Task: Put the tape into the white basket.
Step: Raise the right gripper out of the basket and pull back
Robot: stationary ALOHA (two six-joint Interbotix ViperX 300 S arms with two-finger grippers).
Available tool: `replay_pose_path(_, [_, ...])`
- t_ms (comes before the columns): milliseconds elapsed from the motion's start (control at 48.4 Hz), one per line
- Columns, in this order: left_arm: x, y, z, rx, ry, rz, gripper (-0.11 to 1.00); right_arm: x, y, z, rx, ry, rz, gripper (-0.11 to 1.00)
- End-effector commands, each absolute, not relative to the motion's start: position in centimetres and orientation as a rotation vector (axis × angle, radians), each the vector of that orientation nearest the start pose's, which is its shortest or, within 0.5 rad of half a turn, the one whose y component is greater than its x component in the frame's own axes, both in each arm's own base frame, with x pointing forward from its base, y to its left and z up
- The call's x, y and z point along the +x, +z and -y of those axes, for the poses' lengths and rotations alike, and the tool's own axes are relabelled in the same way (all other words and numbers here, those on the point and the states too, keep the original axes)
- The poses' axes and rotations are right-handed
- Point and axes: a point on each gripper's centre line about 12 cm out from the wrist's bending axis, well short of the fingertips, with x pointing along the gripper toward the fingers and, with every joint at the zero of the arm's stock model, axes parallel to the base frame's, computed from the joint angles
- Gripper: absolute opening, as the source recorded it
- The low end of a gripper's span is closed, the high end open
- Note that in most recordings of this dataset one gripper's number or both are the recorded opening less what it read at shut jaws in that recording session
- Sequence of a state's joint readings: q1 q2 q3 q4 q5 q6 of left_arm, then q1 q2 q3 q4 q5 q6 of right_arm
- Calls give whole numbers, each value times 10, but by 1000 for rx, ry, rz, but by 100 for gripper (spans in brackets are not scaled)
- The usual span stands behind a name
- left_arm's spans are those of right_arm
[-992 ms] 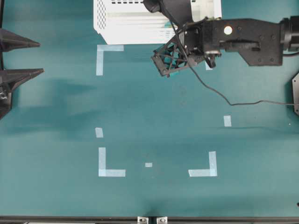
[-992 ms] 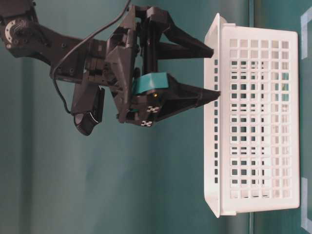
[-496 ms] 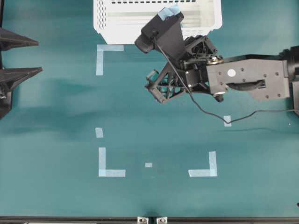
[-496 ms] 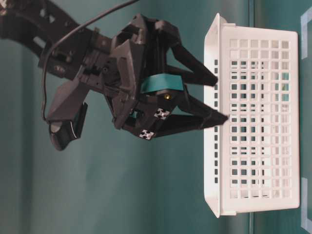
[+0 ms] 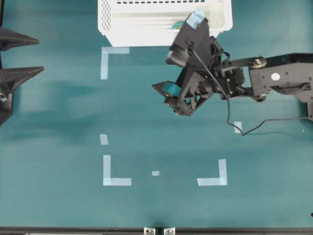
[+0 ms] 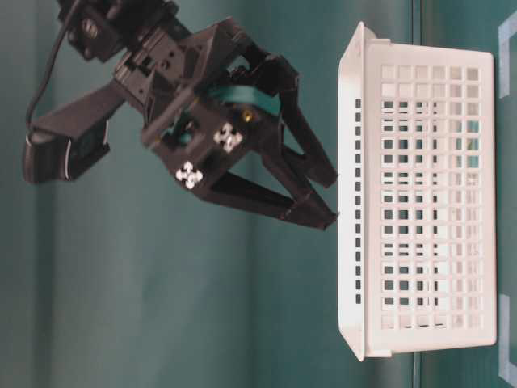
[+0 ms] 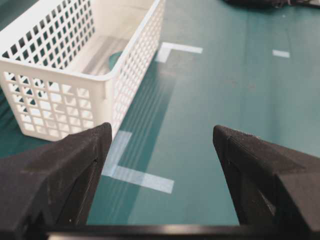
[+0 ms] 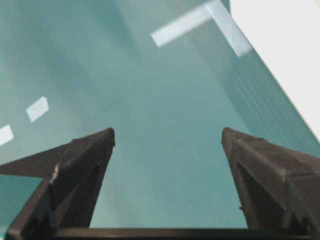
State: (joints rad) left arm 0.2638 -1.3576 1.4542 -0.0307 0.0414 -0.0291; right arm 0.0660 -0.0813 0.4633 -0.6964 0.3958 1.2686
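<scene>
The white basket point(image 5: 117, 29) stands at the far edge of the table; it also shows in the table-level view point(image 6: 428, 202) and the left wrist view point(image 7: 60, 95). The tape point(image 5: 176, 24) lies inside it as a small turquoise round shape, partly hidden by the right wrist camera, and shows on the basket floor in the left wrist view point(image 7: 115, 58). My right gripper point(image 5: 168, 100) hangs in the air in front of the basket, open and empty point(image 8: 167, 135) point(image 6: 329, 198). My left gripper point(image 5: 40, 56) is open and empty at the left edge point(image 7: 160, 131).
Pale-blue L-shaped corner marks point(image 5: 110, 56) point(image 5: 116, 172) point(image 5: 215, 175) and short strips point(image 5: 103, 139) point(image 5: 237, 127) lie flat on the teal table. A black cable point(image 5: 234, 125) trails from the right arm. A teal piece sits on the right gripper's body point(image 6: 242, 95).
My right gripper has drawn back from the basket toward the table's middle and has turned, its jaws open throughout. The left gripper has moved only slightly.
</scene>
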Motion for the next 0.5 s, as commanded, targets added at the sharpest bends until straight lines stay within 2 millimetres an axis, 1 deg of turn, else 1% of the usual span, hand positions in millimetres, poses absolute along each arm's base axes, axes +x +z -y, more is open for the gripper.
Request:
replay_pose_path(0, [131, 208, -37, -72, 277, -119, 86, 401, 263, 0, 439, -319, -541, 94])
replay_pose_path(372, [131, 208, -39, -74, 291, -117, 86, 399, 264, -2, 321, -245, -503, 94])
replay_pose_path(475, [131, 208, -39, -73, 294, -117, 86, 400, 265, -9, 303, -182, -478, 94])
